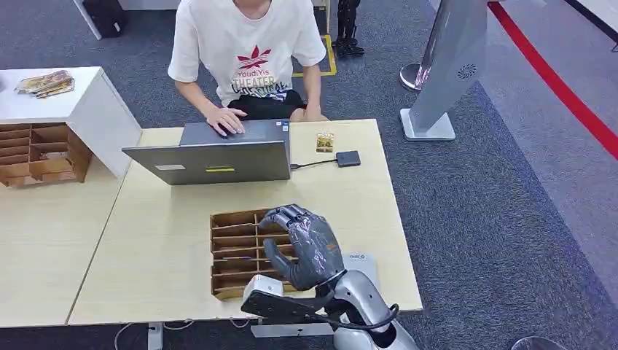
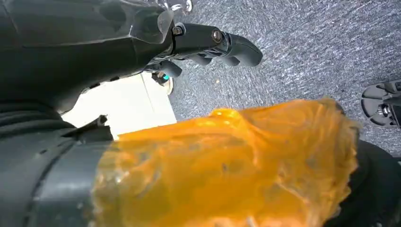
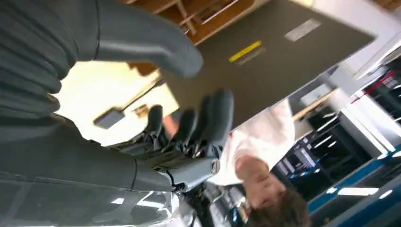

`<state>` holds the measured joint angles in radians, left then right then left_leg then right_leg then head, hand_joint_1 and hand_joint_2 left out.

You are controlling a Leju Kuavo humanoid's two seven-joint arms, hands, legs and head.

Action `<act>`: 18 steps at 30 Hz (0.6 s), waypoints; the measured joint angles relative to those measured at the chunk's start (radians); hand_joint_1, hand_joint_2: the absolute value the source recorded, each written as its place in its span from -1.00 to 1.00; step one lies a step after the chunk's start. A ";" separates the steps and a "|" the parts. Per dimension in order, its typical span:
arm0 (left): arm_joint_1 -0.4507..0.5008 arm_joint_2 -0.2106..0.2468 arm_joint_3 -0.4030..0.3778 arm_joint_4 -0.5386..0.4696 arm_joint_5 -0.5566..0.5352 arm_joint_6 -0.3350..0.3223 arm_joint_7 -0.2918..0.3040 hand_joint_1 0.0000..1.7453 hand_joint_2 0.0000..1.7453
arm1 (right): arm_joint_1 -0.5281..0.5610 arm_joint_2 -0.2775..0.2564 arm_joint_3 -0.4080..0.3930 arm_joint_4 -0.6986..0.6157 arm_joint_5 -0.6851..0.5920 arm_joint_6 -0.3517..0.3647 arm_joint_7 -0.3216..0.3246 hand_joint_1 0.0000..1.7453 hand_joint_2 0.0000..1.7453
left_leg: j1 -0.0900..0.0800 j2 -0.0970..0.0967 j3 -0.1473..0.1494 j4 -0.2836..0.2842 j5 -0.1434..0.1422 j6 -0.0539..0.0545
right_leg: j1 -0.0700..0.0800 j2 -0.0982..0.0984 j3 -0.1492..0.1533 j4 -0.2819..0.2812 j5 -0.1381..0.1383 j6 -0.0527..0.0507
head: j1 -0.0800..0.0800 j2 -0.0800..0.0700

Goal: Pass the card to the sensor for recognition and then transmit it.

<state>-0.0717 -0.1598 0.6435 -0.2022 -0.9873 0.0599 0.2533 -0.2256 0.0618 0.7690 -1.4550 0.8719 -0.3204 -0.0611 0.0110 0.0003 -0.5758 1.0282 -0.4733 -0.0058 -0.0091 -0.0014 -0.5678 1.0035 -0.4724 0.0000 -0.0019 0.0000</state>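
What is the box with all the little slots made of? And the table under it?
The slotted box looks like thin brown wood or stiff board, with a matte finish and darker edges along its dividers. The table seems to be pale wood or a wood-look laminate: its top is smooth and light, with faint grain. The pictures can't settle which.

Right hand [image 1: 306, 244]: dark grey, glossy, segmented fingers [image 1: 288, 216], thick grey thumb [image 3: 142, 40]. Behind the fingers, a silver forearm [image 1: 361, 295] with a black cable [image 1: 357, 321] looped beside it. Left hand [image 2: 208, 42]: dark fingers, screws at their base, ribbed grey cover.
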 joint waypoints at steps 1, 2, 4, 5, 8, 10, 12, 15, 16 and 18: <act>0.000 0.000 0.000 0.000 0.000 0.000 0.000 -1.00 -1.00 | 0.000 0.000 0.000 0.004 0.022 -0.013 0.011 1.00 1.00 | 0.000 0.000 0.000 0.000 0.000 0.000 | 0.000 0.000 0.000 0.000 0.000 0.000 | 0.000 0.000; 0.000 0.000 0.000 0.000 0.000 0.000 0.000 -1.00 -1.00 | 0.000 0.000 0.000 0.010 0.045 -0.024 0.023 1.00 1.00 | 0.000 0.000 0.000 0.000 0.000 0.000 | 0.000 0.000 0.000 0.000 0.000 0.000 | 0.000 0.000; 0.000 0.000 0.000 0.000 0.000 0.001 0.000 -1.00 -1.00 | -0.001 0.000 0.001 0.022 0.075 -0.036 0.040 0.54 1.00 | 0.000 0.000 0.000 0.000 0.000 0.000 | 0.000 0.000 0.000 0.000 0.000 0.000 | 0.000 0.000; 0.000 0.000 0.000 0.000 0.000 0.001 0.000 -1.00 -1.00 | -0.001 0.000 0.001 0.027 0.089 -0.041 0.049 0.44 1.00 | 0.000 0.000 0.000 0.000 0.000 0.000 | 0.000 0.000 0.000 0.000 0.000 0.000 | 0.000 0.000; 0.000 0.000 0.000 0.000 -0.001 0.002 0.000 -1.00 -1.00 | -0.005 0.000 0.001 0.047 0.135 -0.050 0.073 0.02 1.00 | 0.000 0.000 0.000 0.000 0.000 0.000 | 0.000 0.000 0.000 0.000 0.000 0.000 | 0.000 0.000; 0.000 0.000 0.001 0.000 -0.001 0.002 0.000 -1.00 -1.00 | -0.011 0.000 0.001 0.061 0.156 -0.057 0.086 -0.24 1.00 | 0.000 0.000 0.000 0.000 0.000 0.000 | 0.000 0.000 0.000 0.000 0.000 0.000 | 0.000 0.000; 0.000 0.000 0.001 0.000 -0.002 0.003 0.000 -1.00 -1.00 | -0.016 0.000 0.001 0.074 0.176 -0.063 0.095 -0.44 1.00 | 0.000 0.000 0.000 0.000 0.000 0.000 | 0.000 0.000 0.000 0.000 0.000 0.000 | 0.000 0.000; 0.000 0.000 0.001 0.000 -0.003 0.003 0.000 -1.00 -1.00 | -0.022 0.000 0.001 0.092 0.197 -0.063 0.107 -0.44 1.00 | 0.000 0.000 0.000 0.000 0.000 0.000 | 0.000 0.000 0.000 0.000 0.000 0.000 | 0.000 0.000; 0.000 0.000 0.001 0.000 -0.004 0.003 0.000 -1.00 -1.00 | -0.024 0.001 0.001 0.095 0.199 -0.063 0.108 -0.44 1.00 | 0.000 0.000 0.000 0.000 0.000 0.000 | 0.000 0.000 0.000 0.000 0.000 0.000 | 0.000 0.000; 0.000 0.000 0.001 0.000 -0.004 0.003 0.000 -1.00 -1.00 | -0.027 0.003 0.001 0.106 0.204 -0.063 0.113 -0.46 1.00 | 0.000 0.000 0.000 0.000 0.000 0.000 | 0.000 0.000 0.000 0.000 0.000 0.000 | 0.000 0.000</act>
<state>-0.0715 -0.1595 0.6443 -0.2018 -0.9911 0.0629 0.2533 -0.2522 0.0649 0.7698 -1.3493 1.0761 -0.3838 0.0523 0.0110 0.0003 -0.5762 1.0282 -0.4733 -0.0058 -0.0091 -0.0014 -0.5679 1.0035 -0.4724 0.0000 -0.0019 0.0000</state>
